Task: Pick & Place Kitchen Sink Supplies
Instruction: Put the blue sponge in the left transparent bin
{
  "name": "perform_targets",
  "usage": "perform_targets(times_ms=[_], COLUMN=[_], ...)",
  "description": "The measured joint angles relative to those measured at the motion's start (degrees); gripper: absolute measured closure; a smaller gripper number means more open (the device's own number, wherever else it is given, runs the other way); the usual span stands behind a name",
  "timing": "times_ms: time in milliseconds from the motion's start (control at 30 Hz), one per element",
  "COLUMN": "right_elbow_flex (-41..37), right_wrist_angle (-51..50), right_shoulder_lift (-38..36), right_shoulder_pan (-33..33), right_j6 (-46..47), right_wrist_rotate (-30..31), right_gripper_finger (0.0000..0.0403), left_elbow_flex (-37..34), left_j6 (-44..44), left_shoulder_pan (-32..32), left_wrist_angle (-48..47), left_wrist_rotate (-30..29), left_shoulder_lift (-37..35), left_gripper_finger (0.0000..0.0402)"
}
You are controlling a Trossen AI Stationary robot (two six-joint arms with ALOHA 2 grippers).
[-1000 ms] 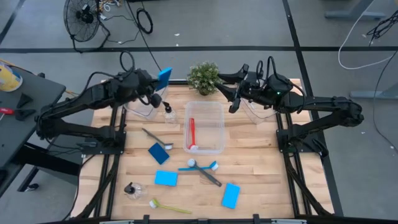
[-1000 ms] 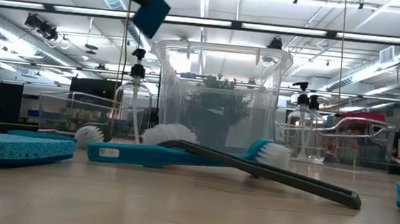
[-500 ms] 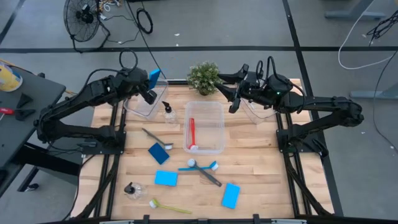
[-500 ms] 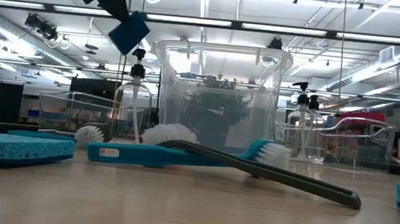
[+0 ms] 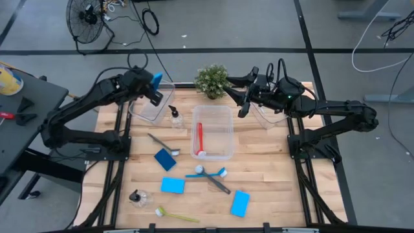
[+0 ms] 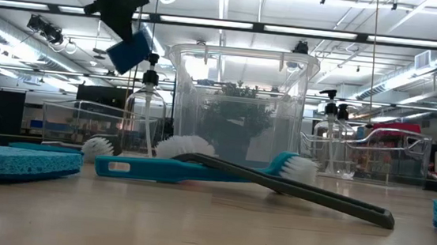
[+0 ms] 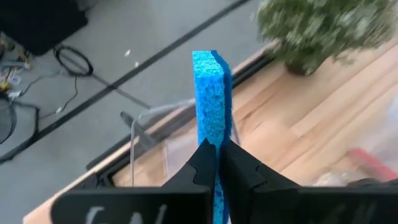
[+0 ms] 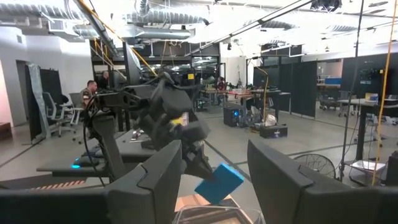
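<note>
My left gripper (image 5: 154, 86) is shut on a flat blue sponge (image 5: 157, 79) in the air over the clear bin (image 5: 149, 109) at the table's far left. The low view shows the sponge (image 6: 128, 51) high above the table. My right gripper (image 5: 243, 103) hangs open and empty over the far right of the table. On the table lie three more blue sponges (image 5: 165, 159) (image 5: 173, 186) (image 5: 240, 202), several brushes (image 5: 208, 173) and at least three pump bottles (image 5: 174, 118) (image 5: 137, 197). A red brush (image 5: 199, 138) lies in the middle bin (image 5: 223, 116). My left gripper pinches the sponge's two broad faces (image 7: 212, 140) between its two fingers, near one end. The fingers (image 7: 202, 165) slant downward from the table's left side. The sponge stands on edge and sticks out beyond the fingertips, clear of the bin and the table.
A small potted plant (image 5: 212, 81) stands at the far edge between the arms. Another clear bin (image 5: 268, 115) sits below my right arm. In the low view, crossed blue and grey brushes (image 6: 277, 183) lie in front of the middle bin.
My left gripper has swung toward the table's left edge and sunk a little, tipping further downward, still shut on the sponge. The sponge has gone with it, from beside the plant to over the left bin.
</note>
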Motion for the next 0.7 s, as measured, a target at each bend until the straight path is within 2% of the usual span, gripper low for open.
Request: perform_targets(times_ms=[700], right_elbow_flex=[0.04], right_wrist_angle=[0.0], right_shoulder_lift=[0.0], right_shoulder_pan=[0.0], right_j6=[-0.02], right_wrist_rotate=[0.0], right_gripper_finger=[0.0218], left_elbow_flex=[0.0], left_j6=[-0.27], left_shoulder_pan=[7.94], left_wrist_angle=[-2.98], left_wrist_rotate=[1.24], left_shoulder_lift=[10.93], left_gripper_finger=[0.0381])
